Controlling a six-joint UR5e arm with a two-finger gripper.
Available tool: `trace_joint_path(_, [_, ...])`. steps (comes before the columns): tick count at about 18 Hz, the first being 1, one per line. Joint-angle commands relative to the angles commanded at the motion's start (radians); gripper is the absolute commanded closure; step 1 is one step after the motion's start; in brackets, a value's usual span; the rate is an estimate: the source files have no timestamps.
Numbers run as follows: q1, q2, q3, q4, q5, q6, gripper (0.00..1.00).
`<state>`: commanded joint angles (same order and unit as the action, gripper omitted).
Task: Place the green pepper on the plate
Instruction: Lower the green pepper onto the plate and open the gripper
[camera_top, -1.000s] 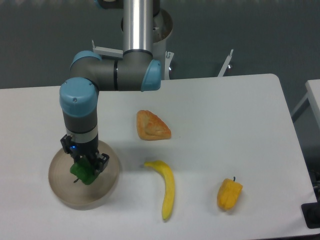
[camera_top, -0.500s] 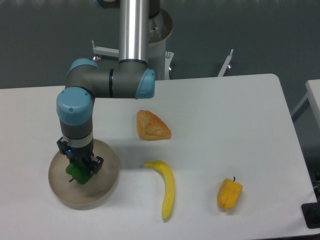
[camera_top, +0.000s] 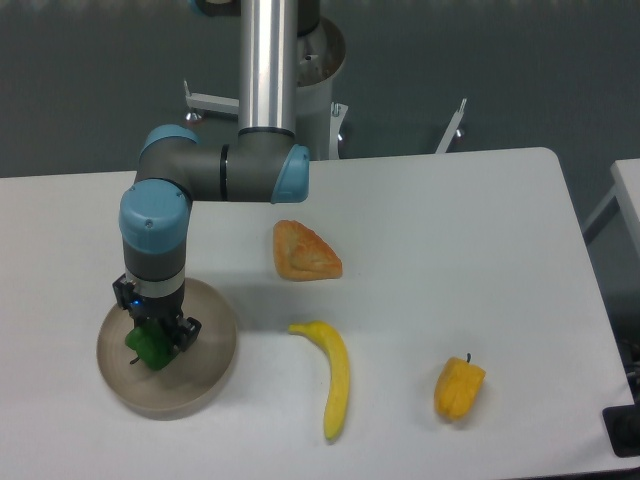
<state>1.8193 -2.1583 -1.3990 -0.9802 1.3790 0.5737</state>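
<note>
Green pepper (camera_top: 146, 347) pinched in the gripper (camera_top: 153, 342), fingers closed on its upper part, the wrist coming straight down from above. Pepper directly below the gripper, not off to any side, so no sideways reach needed for what comes next: only release and a lift. Relative to the plate (camera_top: 205, 362): pepper over its left-centre part, well inside the rim on every side visible, nearer the left edge than the right. Whether resting on the plate's surface or hanging just above: cannot tell from this single high view; low and close, by the look of it. Pepper's shape mostly hidden by the fingers, only a lobed green lump showing at the lower left of them, with what may be the thin dark stem jutting toward the plate's left edge; long axis therefore not readable. Only one arm here, so no question of which is nearer. Judged: placement nearly done, with opening of the fingers the step remaining, then a straight vertical retreat to avoid dragging the pepper toward the rim. Risk, as a guess: a glossy lobed pepper rolling a little once freed, though the wide plate leaves room. Pastry (camera_top: 304, 252), banana (camera_top: 335, 375) and yellow pepper (camera_top: 459, 389) all well to the right of the plate, clear of the move.
</note>
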Motion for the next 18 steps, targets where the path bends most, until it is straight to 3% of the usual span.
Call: trace_joint_path(18, [0.0,-0.014,0.002,-0.002,0.002,-0.002,0.62])
